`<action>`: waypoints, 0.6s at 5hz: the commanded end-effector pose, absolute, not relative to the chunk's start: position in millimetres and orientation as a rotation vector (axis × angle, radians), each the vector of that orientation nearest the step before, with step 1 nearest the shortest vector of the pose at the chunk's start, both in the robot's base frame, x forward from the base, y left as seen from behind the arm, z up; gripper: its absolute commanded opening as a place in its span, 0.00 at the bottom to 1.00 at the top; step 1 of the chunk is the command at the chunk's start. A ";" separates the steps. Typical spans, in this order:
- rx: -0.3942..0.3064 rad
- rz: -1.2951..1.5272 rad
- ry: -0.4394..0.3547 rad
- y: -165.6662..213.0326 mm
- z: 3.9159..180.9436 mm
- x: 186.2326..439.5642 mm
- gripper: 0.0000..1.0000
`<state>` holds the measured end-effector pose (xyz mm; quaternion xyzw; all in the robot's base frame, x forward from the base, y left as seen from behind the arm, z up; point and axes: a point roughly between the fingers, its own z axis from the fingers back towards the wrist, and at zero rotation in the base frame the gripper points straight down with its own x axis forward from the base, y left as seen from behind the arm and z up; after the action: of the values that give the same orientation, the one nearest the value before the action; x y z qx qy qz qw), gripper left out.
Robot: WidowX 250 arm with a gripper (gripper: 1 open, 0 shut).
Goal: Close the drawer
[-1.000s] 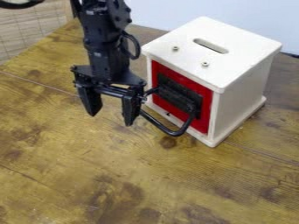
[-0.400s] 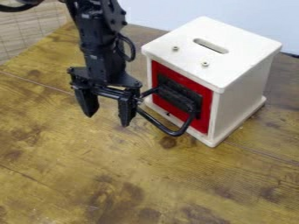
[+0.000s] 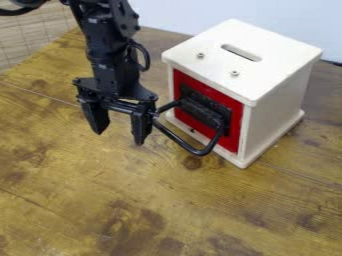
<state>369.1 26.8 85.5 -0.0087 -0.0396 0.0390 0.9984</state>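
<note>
Hanging from the upper left of the frame, the black robot arm (image 3: 110,40) points its gripper (image 3: 119,134) downward over the wooden table (image 3: 80,200). The gripper is positioned left of the frame's center, beside the handle. Its two fingers are spread wide apart, one to the left and one to the right, with nothing held between them. Whether the right finger contacts the handle cannot be determined from this view.

The drawer (image 3: 189,119) is located right of the frame's center, in the front face of the white box (image 3: 262,92). Its red front panel appears seated in the box opening. The black wire loop handle (image 3: 197,151) projects from the panel toward the lower left, its near end close to the gripper. A dark ribbed part (image 3: 209,108) is mounted on the panel.

The white box stands upright in the upper right of the frame. Its top face carries one elongated slot (image 3: 242,51) and two small round metal fittings.
</note>
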 end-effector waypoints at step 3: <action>0.000 0.096 -0.172 40.1 112.4 372.6 1.00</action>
<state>369.2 30.9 82.6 -0.0060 -0.0433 0.0398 0.9983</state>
